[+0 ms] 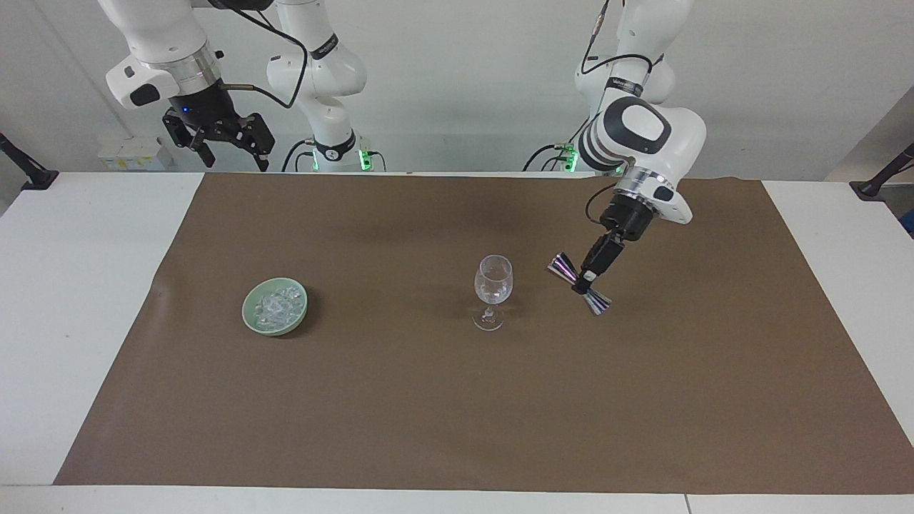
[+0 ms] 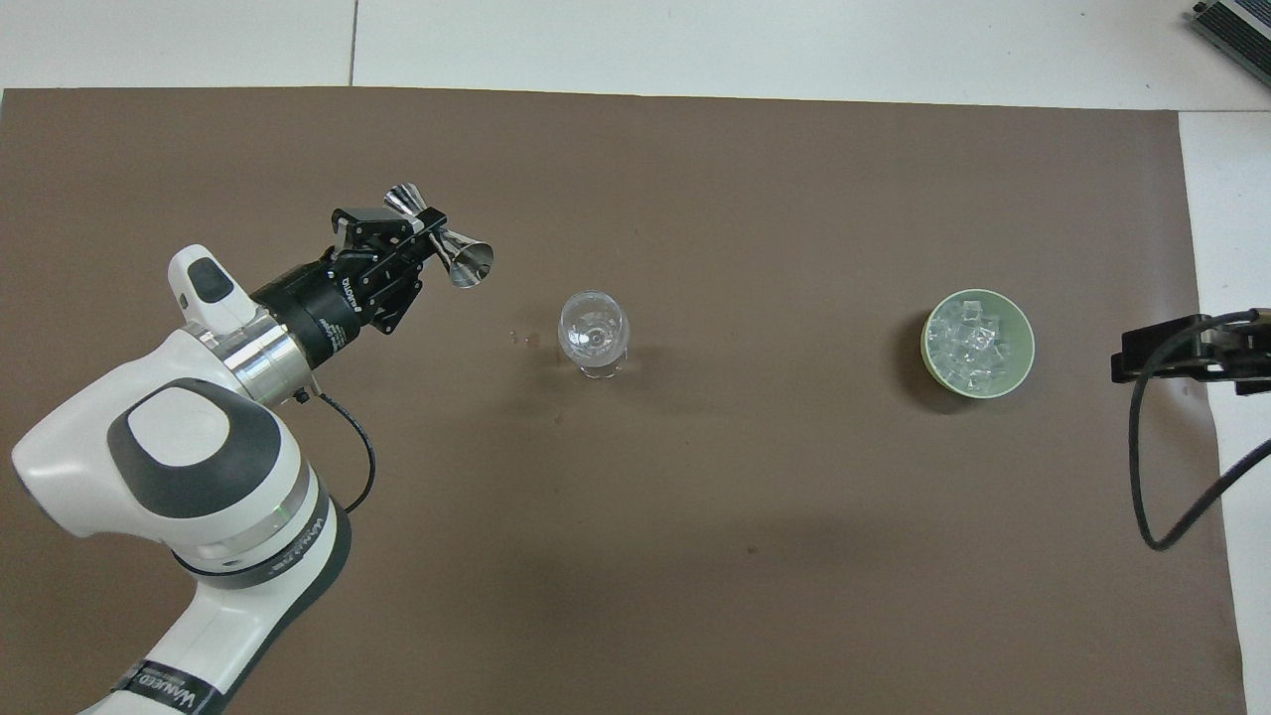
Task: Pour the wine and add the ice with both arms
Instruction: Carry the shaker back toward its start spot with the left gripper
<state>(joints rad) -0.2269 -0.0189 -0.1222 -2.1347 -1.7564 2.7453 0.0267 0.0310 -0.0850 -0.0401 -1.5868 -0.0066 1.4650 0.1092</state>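
Observation:
A clear wine glass stands upright in the middle of the brown mat. My left gripper is shut on the waist of a silver double-ended jigger, held tilted in the air over the mat, beside the glass toward the left arm's end. Clear ice chunks fill a pale green bowl toward the right arm's end. My right gripper waits open, raised over the table edge near its base.
The brown mat covers most of the white table. A black cable hangs from the right arm at the mat's edge. A few small drops lie on the mat beside the glass.

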